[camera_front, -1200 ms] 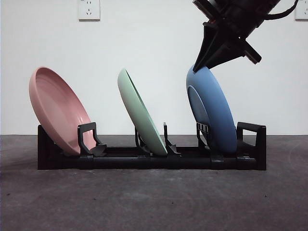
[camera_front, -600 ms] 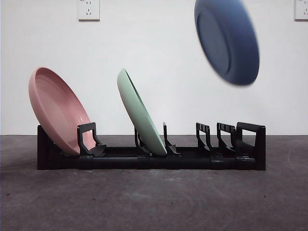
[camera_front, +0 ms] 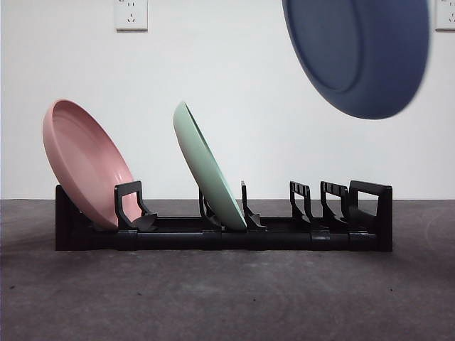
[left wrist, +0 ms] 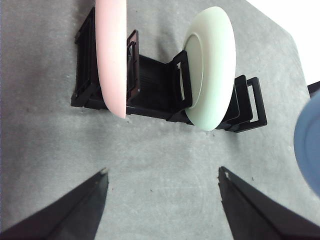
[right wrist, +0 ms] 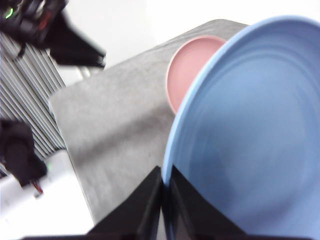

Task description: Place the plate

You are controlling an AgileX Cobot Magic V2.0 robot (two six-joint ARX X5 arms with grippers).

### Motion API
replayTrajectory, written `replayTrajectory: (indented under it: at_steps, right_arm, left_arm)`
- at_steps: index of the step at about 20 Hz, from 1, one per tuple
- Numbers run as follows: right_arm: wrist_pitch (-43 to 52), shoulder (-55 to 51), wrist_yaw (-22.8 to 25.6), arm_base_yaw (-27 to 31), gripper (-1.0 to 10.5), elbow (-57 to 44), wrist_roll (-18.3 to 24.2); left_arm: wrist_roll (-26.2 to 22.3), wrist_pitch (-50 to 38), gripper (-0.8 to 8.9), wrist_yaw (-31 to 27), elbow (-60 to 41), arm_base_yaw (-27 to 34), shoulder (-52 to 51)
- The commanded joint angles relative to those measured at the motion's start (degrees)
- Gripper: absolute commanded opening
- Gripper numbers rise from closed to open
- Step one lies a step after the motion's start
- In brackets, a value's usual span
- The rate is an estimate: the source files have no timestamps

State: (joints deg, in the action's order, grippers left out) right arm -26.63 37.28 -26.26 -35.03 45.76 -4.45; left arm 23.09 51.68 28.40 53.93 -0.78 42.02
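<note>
A blue plate (camera_front: 362,57) hangs tilted in the air, high above the right end of the black rack (camera_front: 213,238). My right gripper (right wrist: 164,172) is shut on the blue plate's rim (right wrist: 250,140); the gripper itself is out of the front view. A pink plate (camera_front: 85,160) leans in the rack's left slot and a pale green plate (camera_front: 206,167) in the middle one. My left gripper (left wrist: 162,172) is open and empty above the table, in front of the rack (left wrist: 150,90). The blue plate's edge (left wrist: 310,145) shows at the side of the left wrist view.
Upright black dividers (camera_front: 334,202) stand at the rack's right end under the blue plate. The dark grey table (camera_front: 227,298) runs in front of the rack. A white wall with a socket (camera_front: 131,13) is behind. The other arm (right wrist: 60,30) shows in the right wrist view.
The blue plate has been lifted out of the rack's right slot and has moved up and to the right, growing larger in view. The gripper has left the front view.
</note>
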Motion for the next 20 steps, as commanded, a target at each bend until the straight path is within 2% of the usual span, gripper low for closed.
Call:
replayTrajectory:
  at_steps: [1, 5, 10, 13, 16, 20]
  right_arm:
    - [-0.4, -2.4, 4.4, -4.7, 0.1, -1.0, 4.1]
    - [-7.3, -1.9, 15.3, -14.6, 0.1, -1.1, 10.5]
    - [-9.1, 6.3, 23.3, -29.1, 0.1, -1.1, 12.7]
    - [-10.1, 14.2, 25.5, -36.2, 0.1, -1.1, 14.7]
    - [-9.0, 22.4, 28.1, -39.6, 0.1, -1.1, 16.3]
    - [-4.8, 30.3, 31.5, -40.4, 0.1, -1.1, 23.3]
  left_arm:
    - [-1.5, -0.2, 3.52, -0.1, 1.1, 0.0, 0.3]
    - [-1.5, -0.1, 3.52, -0.1, 1.1, 0.0, 0.3]
    - [-1.5, -0.1, 3.52, -0.2, 1.1, 0.0, 0.3]
    - [-1.5, -0.1, 3.52, -0.3, 1.1, 0.0, 0.3]
    - [-1.5, -0.1, 3.52, -0.3, 1.1, 0.0, 0.3]
    - [-3.0, -0.1, 3.52, -0.3, 1.1, 0.0, 0.3]
